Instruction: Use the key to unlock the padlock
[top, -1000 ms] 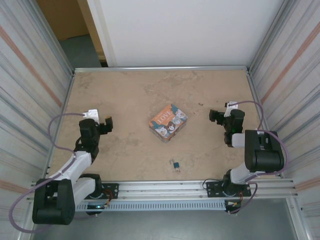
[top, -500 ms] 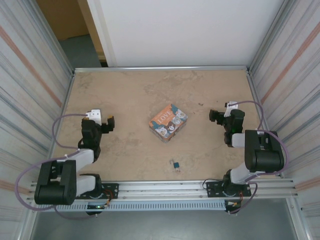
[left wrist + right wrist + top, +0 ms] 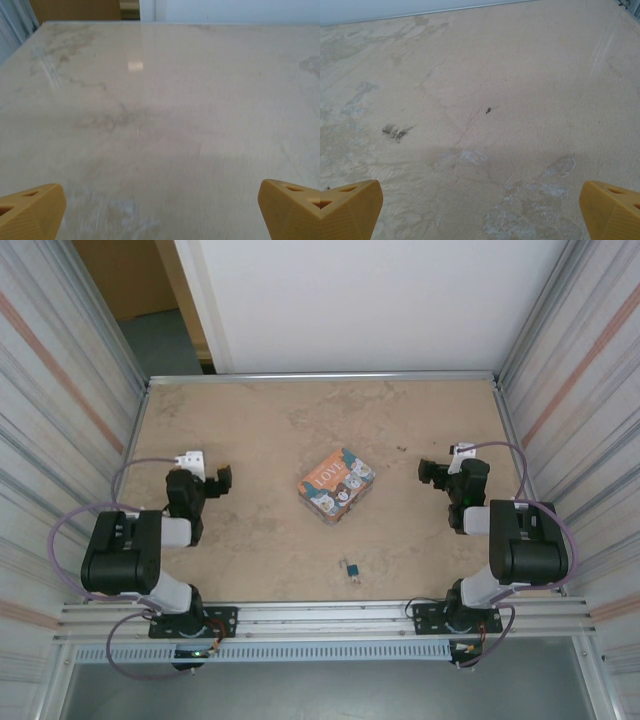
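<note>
A small dark blue-and-silver object (image 3: 350, 568) lies on the table near the front middle; it is too small to tell whether it is the padlock, the key or both. My left gripper (image 3: 221, 481) hovers at the left of the table, far from it, open over bare tabletop; its yellow fingertips (image 3: 31, 210) sit wide apart in the left wrist view. My right gripper (image 3: 431, 473) rests at the right, also open, its yellow fingertips (image 3: 350, 207) spread with nothing between them.
A colourful printed box (image 3: 336, 485) sits at the table's middle, between the two grippers. Corrugated metal walls (image 3: 60, 440) close in both sides, and a white panel (image 3: 360, 300) stands behind the beige tabletop (image 3: 300, 420).
The left arm has folded up and back, its elbow swinging from the front-left corner toward the gripper; the left gripper shifted slightly right and away. The right arm has not moved.
</note>
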